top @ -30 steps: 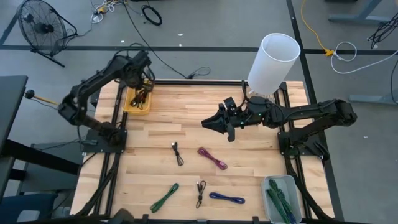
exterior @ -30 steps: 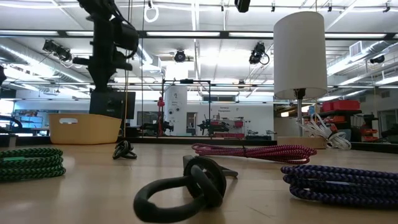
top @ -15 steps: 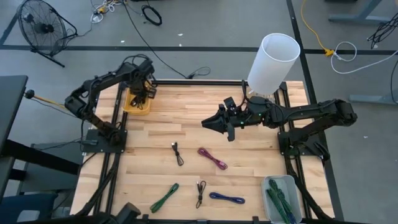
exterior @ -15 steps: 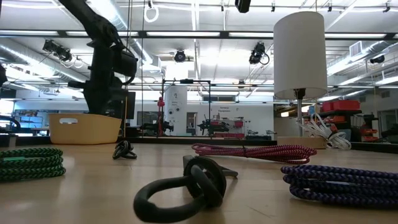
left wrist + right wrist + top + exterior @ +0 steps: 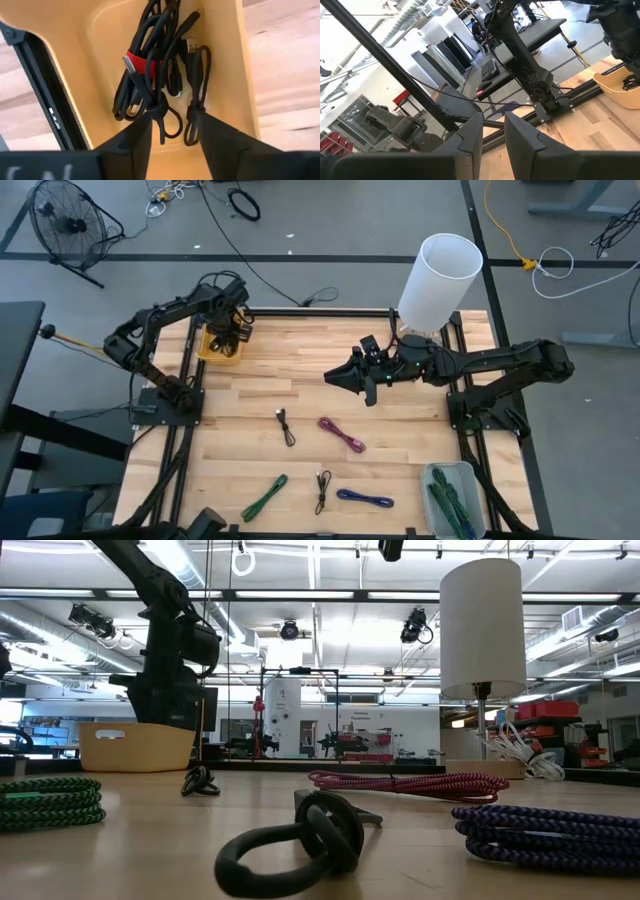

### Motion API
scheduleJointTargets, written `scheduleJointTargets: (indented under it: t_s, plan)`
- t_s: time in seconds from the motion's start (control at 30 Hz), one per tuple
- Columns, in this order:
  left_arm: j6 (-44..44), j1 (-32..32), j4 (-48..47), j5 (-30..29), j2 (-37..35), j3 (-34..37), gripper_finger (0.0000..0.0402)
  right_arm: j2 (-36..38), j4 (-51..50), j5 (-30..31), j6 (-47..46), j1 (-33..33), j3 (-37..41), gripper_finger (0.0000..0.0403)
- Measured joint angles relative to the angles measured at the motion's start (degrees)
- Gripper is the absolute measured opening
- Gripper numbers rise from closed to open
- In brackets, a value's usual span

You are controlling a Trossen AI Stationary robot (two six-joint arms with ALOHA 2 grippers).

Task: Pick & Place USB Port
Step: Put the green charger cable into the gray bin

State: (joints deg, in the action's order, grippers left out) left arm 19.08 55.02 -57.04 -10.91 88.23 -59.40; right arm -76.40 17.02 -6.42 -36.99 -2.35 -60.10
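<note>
A yellow bin (image 5: 222,345) at the table's far left holds a bundle of black USB cables (image 5: 160,75) with a red band. My left gripper (image 5: 232,330) hangs over the bin, fingers pointing down into it. It is open, with the ends of two black cable loops (image 5: 172,127) in the gap between its fingers (image 5: 175,120). It also shows in the low view (image 5: 170,690) above the bin (image 5: 135,745). My right gripper (image 5: 335,377) waits above the table's middle, pointing toward the left edge, open by a narrow gap (image 5: 493,125) and empty. My left gripper has its open fingers (image 5: 135,140) on either side of the black cable loops in the bin. I cannot tell whether they touch the cables. The cables lie on the bin's floor.
Loose cables lie on the near half of the table: small black (image 5: 285,426), magenta (image 5: 342,434), green (image 5: 264,497), black (image 5: 322,488) and blue (image 5: 365,499). A clear tray (image 5: 452,498) with green cables stands at the near right. A white cylinder (image 5: 440,280) stands at the far right.
My left gripper has come down and a little toward the near edge, onto the yellow bin, and is still moving there. My right arm has kept still.
</note>
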Motion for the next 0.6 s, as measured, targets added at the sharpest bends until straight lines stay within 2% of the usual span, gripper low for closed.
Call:
scheduleJointTargets:
  t_s: [0.17,0.37,0.5,0.6]
  plan:
    - [-0.96,0.17,-0.74,5.29,-2.44,-1.05,0.0193,0.0,-0.04,0.0,0.02,0.0,0.0,0.0082]
    - [-5.02,-0.47,-5.06,16.65,-8.94,-9.01,0.0194,0.0,-0.23,-0.01,0.38,0.0,0.0,0.0082]
    - [-6.1,-3.94,-5.98,27.99,-15.88,-10.71,0.0189,0.0,-0.44,-0.02,0.91,0.0,0.0,0.0082]
    - [-0.27,-9.37,-7.99,32.43,-20.74,-10.65,0.0188,0.0,-0.44,-0.02,1.07,0.0,0.0,0.0082]
